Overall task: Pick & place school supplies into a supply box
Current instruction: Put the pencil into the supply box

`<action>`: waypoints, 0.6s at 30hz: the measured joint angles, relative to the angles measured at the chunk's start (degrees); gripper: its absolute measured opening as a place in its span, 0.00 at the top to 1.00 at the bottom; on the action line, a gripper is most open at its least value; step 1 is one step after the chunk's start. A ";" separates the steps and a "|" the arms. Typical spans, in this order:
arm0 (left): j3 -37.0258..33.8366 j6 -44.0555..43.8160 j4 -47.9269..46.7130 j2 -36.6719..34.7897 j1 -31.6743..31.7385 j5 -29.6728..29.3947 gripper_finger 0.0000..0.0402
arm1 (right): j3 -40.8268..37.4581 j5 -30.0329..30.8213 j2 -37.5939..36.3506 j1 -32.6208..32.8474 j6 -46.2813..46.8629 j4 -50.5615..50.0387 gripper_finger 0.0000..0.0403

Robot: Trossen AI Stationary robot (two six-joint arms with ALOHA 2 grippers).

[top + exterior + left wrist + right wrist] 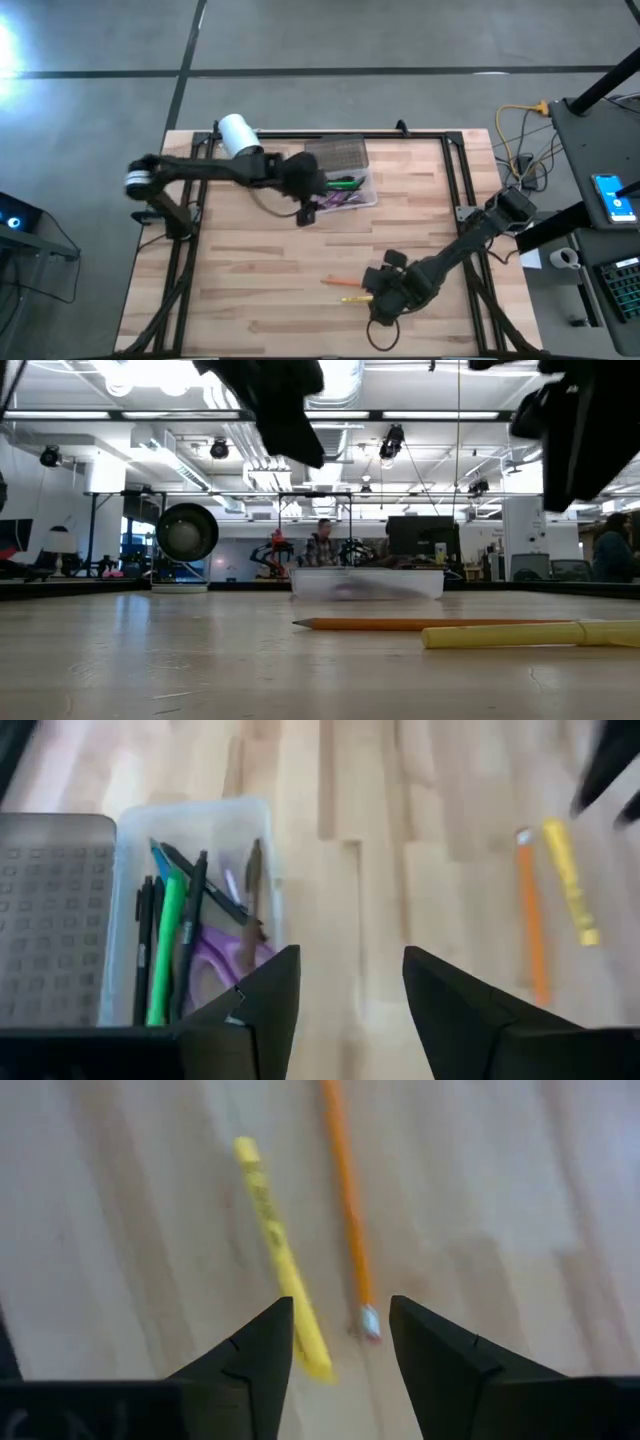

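Two writing things are lying on the wooden table (pixel 250 270), well apart from the small clear plastic box (pixel 345 188) with its grey bumpy lid (pixel 335 155) folded back: a thin orange pencil (pixel 340 281) and a yellow pen (pixel 355 298), side by side, just beside each other. The right gripper (pixel 340 1340) is hanging over these two with its fingers spread apart, holding nothing. The left gripper (pixel 350 995) is hovering at the box's edge with its fingers wide apart and holding nothing. Inside the box are lying a green pen (pixel 165 950), black pens (pixel 142 955) and small purple-handled scissors (pixel 215 965). A white cylinder (pixel 238 135) is standing near the box.
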 joint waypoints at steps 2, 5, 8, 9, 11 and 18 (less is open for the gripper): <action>-3.56 -3.86 1.13 -4.56 -2.73 -3.03 0.59 | -2.69 -0.73 0.02 -0.77 -5.42 5.71 0.60; -10.26 -9.92 4.53 -10.91 -6.89 -7.74 0.59 | -5.37 -1.08 0.02 -2.02 -11.97 12.52 0.60; -18.04 -16.65 10.28 -16.89 -10.36 -12.80 0.59 | -6.87 -1.08 0.02 -3.02 -18.29 16.61 0.60; -20.69 -19.09 12.14 -18.76 -11.32 -14.44 0.59 | -7.44 -1.29 0.10 -3.33 -19.88 18.42 0.60; -25.67 -22.96 15.34 -22.00 -12.80 -17.11 0.59 | -8.25 -2.18 0.32 -4.04 -21.47 20.34 0.60; -36.71 -31.49 18.72 -30.30 -16.64 -21.59 0.59 | -9.78 -2.42 2.70 -6.30 -20.41 21.37 0.62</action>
